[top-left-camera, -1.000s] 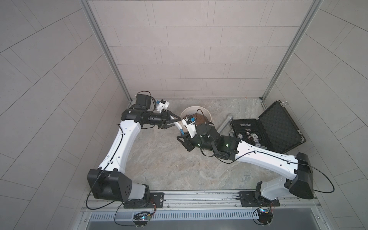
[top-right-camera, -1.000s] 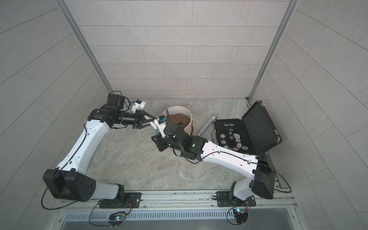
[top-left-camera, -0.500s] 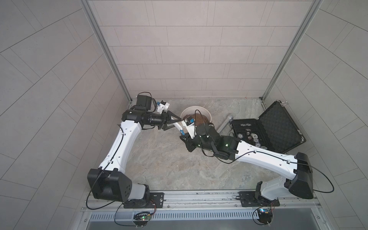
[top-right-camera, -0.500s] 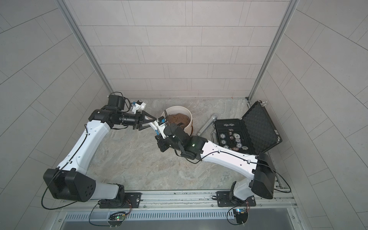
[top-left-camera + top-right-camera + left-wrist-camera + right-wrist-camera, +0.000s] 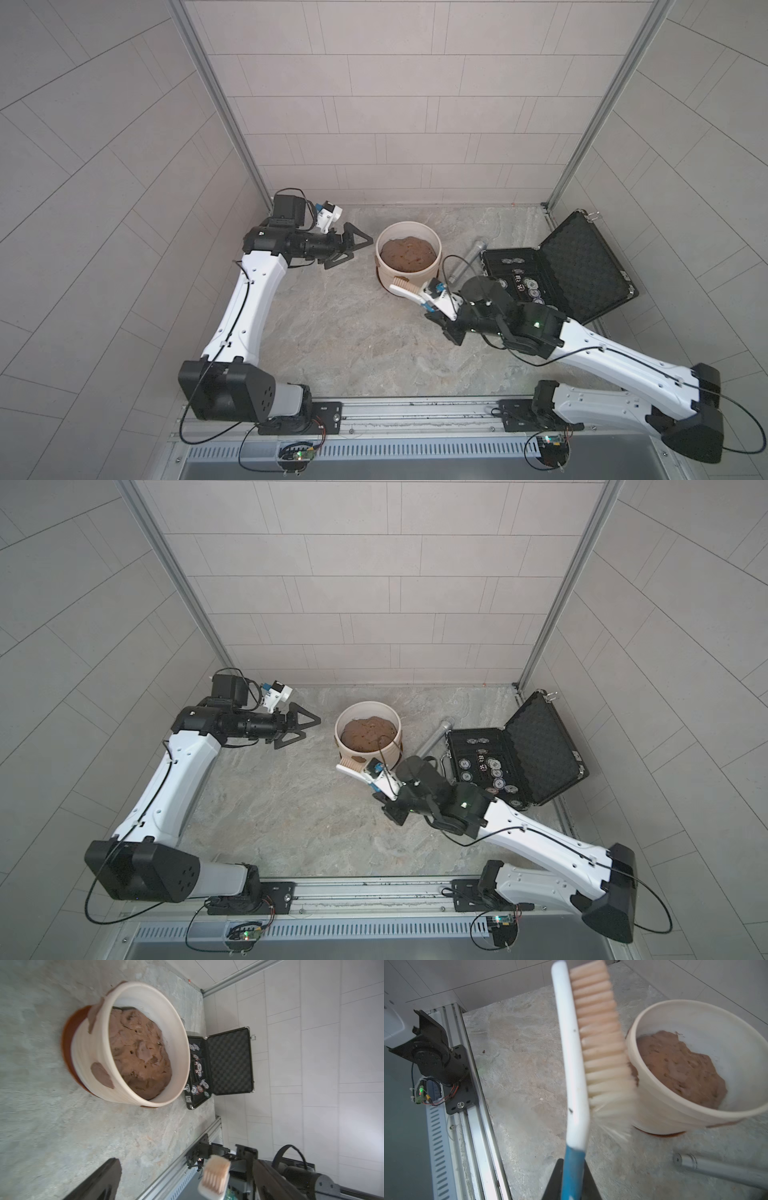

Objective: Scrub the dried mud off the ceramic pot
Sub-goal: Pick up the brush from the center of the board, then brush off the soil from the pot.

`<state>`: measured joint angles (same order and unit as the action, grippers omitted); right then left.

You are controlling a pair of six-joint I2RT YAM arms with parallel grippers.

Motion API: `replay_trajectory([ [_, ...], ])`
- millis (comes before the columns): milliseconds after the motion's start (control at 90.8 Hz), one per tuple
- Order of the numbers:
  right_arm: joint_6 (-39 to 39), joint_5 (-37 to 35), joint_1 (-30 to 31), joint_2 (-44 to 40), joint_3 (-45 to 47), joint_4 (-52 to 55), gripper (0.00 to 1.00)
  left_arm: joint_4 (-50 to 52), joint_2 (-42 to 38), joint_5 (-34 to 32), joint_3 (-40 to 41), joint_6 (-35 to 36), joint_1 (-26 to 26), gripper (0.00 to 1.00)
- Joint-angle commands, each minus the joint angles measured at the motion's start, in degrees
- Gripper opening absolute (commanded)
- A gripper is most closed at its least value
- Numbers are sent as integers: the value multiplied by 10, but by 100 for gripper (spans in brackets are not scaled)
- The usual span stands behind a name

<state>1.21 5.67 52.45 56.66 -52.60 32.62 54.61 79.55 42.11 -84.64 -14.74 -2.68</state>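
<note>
Two arms shared the grey stone tabletop point(image 5: 332, 340), and the ceramic pot point(image 5: 408, 225) stood upright towards its far middle on a reddish-brown saucer base. A lumpy brown soil mound point(image 5: 409, 254) filled the pot. The dried mud point(image 5: 101, 1075) showed in the left wrist view as flat reddish-brown patches on the pot's ribbed outer wall, one low on the side and another up by the rim.

The right gripper point(image 5: 572, 1165) was clamped tight on the blue handle of a white scrub brush point(image 5: 576, 1059). The pale bristles point(image 5: 602, 1043) faced the pot, held clear of the outer wall on the side nearest the robot. The right wrist view was blurred there, but they were not touching a mud patch.

The left gripper point(image 5: 358, 249) hung just to the left of the pot, apart from it, its jaws spread wide with nothing between them.

Right of the pot a grey metal cylinder point(image 5: 467, 262) lay on the table. Beside that sat an open black case point(image 5: 582, 262), foam lid raised, with poker chips point(image 5: 528, 284) in its base
</note>
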Motion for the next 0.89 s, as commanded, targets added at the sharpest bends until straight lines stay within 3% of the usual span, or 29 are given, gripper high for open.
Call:
replay_trajectory([
  [0, 48, 98, -47, 8, 30, -30, 0, 21, 6, -124, -5, 78, -12, 100],
  [165, 78, 105, -51, 89, 37, -105, 0, 30, 39, -325, -27, 116, -83, 100],
  [253, 103, 95, -52, 109, 44, -130, 0, 22, 41, -378, -22, 112, -91, 100],
  [572, 150, 129, -132, 193, -5, -119, 0, -2, 30, -389, 22, 114, -92, 100],
  [881, 143, 135, -150, 262, -50, -109, 0, -6, 15, -385, 40, 126, -92, 100],
])
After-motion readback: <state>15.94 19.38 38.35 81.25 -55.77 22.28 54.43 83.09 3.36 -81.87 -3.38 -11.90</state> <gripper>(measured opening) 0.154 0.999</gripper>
